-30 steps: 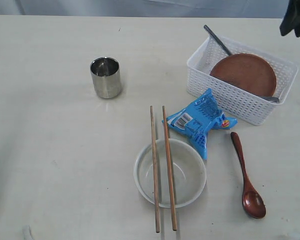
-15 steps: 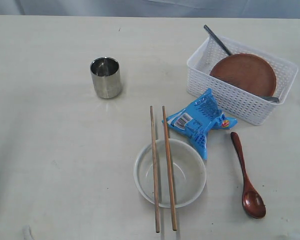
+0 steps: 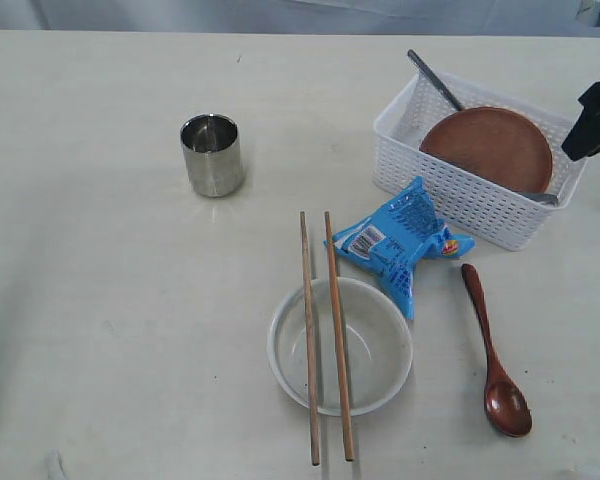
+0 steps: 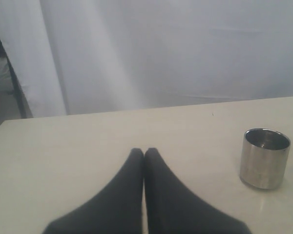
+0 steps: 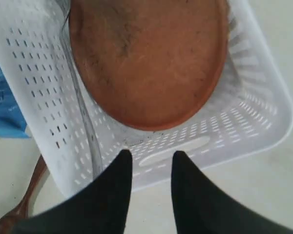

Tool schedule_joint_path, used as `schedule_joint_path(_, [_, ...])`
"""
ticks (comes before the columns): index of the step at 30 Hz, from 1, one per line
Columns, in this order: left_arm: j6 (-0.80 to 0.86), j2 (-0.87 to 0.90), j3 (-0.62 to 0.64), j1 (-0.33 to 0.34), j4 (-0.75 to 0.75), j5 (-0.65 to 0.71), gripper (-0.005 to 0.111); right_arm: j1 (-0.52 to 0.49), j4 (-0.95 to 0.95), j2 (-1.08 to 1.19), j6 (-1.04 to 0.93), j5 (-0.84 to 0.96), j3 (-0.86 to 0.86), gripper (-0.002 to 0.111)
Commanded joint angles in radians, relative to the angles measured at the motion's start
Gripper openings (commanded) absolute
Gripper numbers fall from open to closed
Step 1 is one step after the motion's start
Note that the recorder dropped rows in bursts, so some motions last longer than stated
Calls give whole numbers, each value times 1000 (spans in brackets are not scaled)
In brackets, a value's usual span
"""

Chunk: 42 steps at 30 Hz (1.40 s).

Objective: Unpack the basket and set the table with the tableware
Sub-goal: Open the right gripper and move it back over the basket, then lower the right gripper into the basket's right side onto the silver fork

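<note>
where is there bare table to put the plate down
Bare table left of the bowl and chopsticks, in front of the cup. Crowded between basket, blue packet and spoon.

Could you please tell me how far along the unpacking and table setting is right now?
Done: the steel cup, bowl, chopsticks, spoon and snack packet are out on the table. In hand: nothing; the right gripper hangs open over the basket wall, the left gripper is shut and empty. Left: the brown plate and metal cutlery are in the basket.
</note>
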Motion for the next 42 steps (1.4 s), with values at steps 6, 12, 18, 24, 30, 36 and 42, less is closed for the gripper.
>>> schedule_joint_path(6, [-7,-4,3,3,5,0,0,8,40,-29,-38,0,38,28])
schedule_joint_path(12, [-7,-4,3,3,5,0,0,71,48,-29,-95,0,38,32])
schedule_joint_path(18, [-7,-4,3,3,5,0,0,123,-29,-29,-89,0,38,41])
schedule_joint_path(24, [-7,-4,3,3,5,0,0,126,-80,-29,-80,0,38,41])
schedule_joint_path(30, [-7,-4,3,3,5,0,0,126,-93,-29,-80,0,38,41])
schedule_joint_path(36, [-7,-4,3,3,5,0,0,126,-89,10,-64,0,38,41])
schedule_joint_path(42, [-7,-4,3,3,5,0,0,126,-91,27,-64,0,38,41])
